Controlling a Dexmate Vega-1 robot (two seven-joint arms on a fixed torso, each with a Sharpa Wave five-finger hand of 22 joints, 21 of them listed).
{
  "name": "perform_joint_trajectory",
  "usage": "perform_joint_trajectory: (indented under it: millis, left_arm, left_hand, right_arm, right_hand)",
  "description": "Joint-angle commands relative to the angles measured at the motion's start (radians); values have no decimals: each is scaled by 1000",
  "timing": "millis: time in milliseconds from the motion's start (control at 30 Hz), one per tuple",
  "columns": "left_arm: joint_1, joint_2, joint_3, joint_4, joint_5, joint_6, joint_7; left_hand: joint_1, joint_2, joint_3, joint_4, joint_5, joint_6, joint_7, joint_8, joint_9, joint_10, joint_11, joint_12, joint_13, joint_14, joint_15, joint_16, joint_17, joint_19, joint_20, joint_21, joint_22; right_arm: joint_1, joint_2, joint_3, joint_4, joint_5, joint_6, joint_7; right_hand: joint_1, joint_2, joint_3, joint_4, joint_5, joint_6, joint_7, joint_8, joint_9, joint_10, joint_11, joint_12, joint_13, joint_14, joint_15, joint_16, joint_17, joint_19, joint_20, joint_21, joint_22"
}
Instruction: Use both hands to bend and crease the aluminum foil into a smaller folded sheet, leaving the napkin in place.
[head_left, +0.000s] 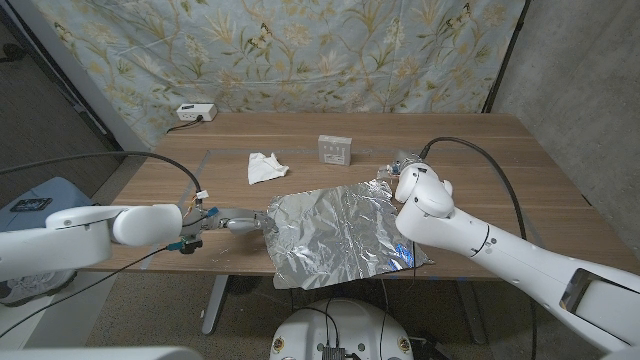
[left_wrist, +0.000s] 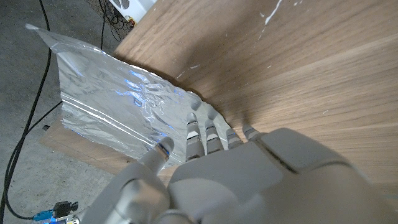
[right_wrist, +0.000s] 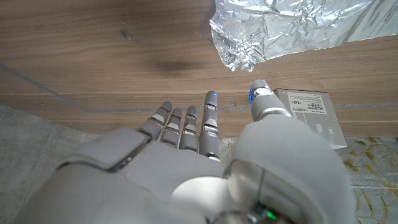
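foil flat, overhanging near edge

crinkled aluminum foil (head_left: 340, 235) lies unfolded on the wood-grain table (head_left: 500, 170), front edge past the table lip. left hand (head_left: 238, 224) fingertips touch its left edge, nothing pinched. right hand (right_wrist: 205, 168) spread, holding nothing, near the foil's far right corner. crumpled white napkin (head_left: 266, 167) apart, behind the foil
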Motion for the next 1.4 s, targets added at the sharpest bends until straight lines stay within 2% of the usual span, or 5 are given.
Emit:
perform_joint_trajectory:
  millis: [33,433,800,900,1400]
  left_arm:
    - [7,0,-8,-2,-1,5,6]
    - [1,0,-3,1,-3,-5,-1]
    - [33,0,-37,-2,-10,6,-5]
    - [30,0,-34,-3,-10,7,-5]
    - [18,0,-21,-5,-8,9,-7]
  left_hand:
    - [-13,4,9,0,-4,10,0,-1,5,-1,1,-3,5,-5,-7,-1,3,-117,-8,11,3]
    - [-14,4,14,-2,-4,12,-1,-2,5,-4,1,-5,5,-6,-8,-2,1,-118,-8,11,2]
    - [-12,3,19,-7,-5,12,-5,-3,5,-6,0,-6,5,-7,-10,-3,-1,-117,-8,12,2]
    - [-12,2,19,-8,-5,12,-4,-3,5,-7,0,-7,5,-8,-9,-4,-1,-117,-8,12,2]
    - [-9,0,23,-12,-6,11,-5,-4,5,-9,0,-8,5,-8,-10,-5,-4,-117,-9,13,2]
  right_arm:
    - [4,6,-26,23,16,0,-48]
    - [11,9,-39,44,73,0,-111]
    - [12,15,-42,62,147,0,-202]
    - [14,12,-46,66,173,5,-231]
    - [16,14,-51,88,255,17,-331]
  right_hand:
    - [20,-6,3,5,7,30,1,11,3,18,-5,6,3,10,1,1,2,14,-5,6,4]
    - [40,-11,1,6,9,70,-7,18,5,39,-14,8,3,29,-10,4,2,33,-10,8,4]
    - [65,-19,-2,6,11,123,-21,31,10,73,-21,14,3,59,-20,8,2,57,-16,10,4]
    - [73,-21,-3,6,12,140,-30,35,11,83,-25,16,3,67,-25,9,2,63,-20,9,4]
    - [105,-31,-9,8,15,208,-41,53,19,124,-43,19,2,109,-46,14,2,92,-28,10,4]
